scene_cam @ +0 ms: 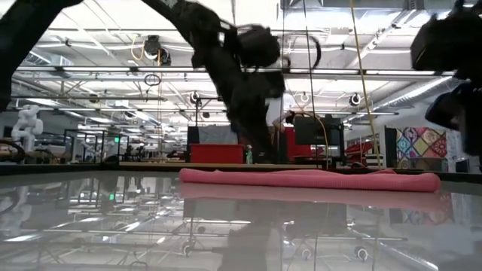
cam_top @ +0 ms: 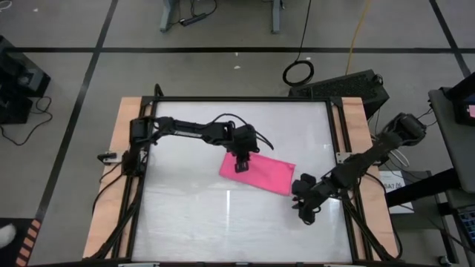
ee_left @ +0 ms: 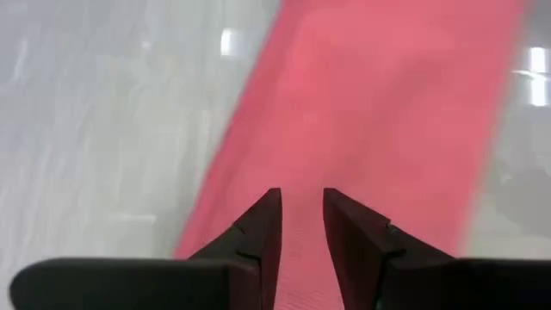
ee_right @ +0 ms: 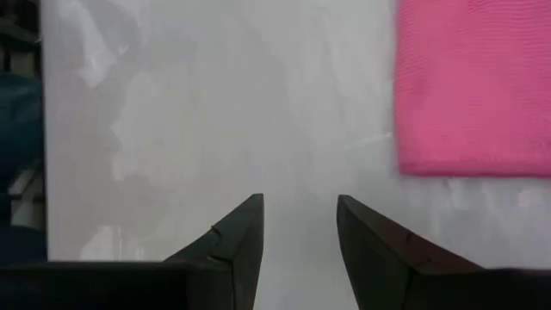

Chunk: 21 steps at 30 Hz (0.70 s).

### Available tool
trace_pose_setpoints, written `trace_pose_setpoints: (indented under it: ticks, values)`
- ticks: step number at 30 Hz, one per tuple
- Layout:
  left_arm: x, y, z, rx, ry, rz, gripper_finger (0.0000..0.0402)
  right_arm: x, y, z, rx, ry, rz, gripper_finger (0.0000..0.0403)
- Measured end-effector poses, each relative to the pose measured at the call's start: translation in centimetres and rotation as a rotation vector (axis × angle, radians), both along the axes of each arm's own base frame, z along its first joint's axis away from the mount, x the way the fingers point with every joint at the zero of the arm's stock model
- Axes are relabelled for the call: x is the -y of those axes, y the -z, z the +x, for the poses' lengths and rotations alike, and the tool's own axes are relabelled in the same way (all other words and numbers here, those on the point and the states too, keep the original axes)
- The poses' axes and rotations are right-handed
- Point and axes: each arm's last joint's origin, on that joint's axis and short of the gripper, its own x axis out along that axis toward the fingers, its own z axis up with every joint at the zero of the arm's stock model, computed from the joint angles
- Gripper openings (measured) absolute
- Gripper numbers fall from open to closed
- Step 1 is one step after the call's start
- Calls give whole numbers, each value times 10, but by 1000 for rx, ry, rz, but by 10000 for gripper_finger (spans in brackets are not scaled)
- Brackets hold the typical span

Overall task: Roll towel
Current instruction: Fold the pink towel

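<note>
1. Towel (cam_top: 260, 173) lies flat as a folded strip at mid-table (cam_top: 193, 215), beneath the left gripper (cam_top: 240, 165), whose fingers (ee_left: 258, 237) stand slightly parted over its end.
2. Right gripper (cam_top: 303, 210) hangs released beside the towel's other end, over bare table.

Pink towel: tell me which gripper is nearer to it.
Left. The left gripper sits over the towel at its left end, fingers slightly apart. The right gripper, open, is off the towel's right end, above bare table.

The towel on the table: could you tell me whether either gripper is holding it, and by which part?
Nothing is held. The left gripper is open over one end of the towel; the right gripper is open beside it, over bare table.
</note>
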Motion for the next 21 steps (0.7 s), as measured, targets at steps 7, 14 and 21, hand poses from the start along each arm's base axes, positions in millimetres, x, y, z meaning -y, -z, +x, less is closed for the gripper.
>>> trace_pose_setpoints:
  ticks: [7,14,21]
  values:
    - [45,-21,10,65,-25,-53,93,6,-4,-21,-37,-64,-172,138]
    - [112,-21,8,63,-37,-53,93,4,-6,-19,13,-124,-198,138]
    - [149,-12,-7,-13,-25,-7,93,11,-9,-16,88,-25,-310,138]
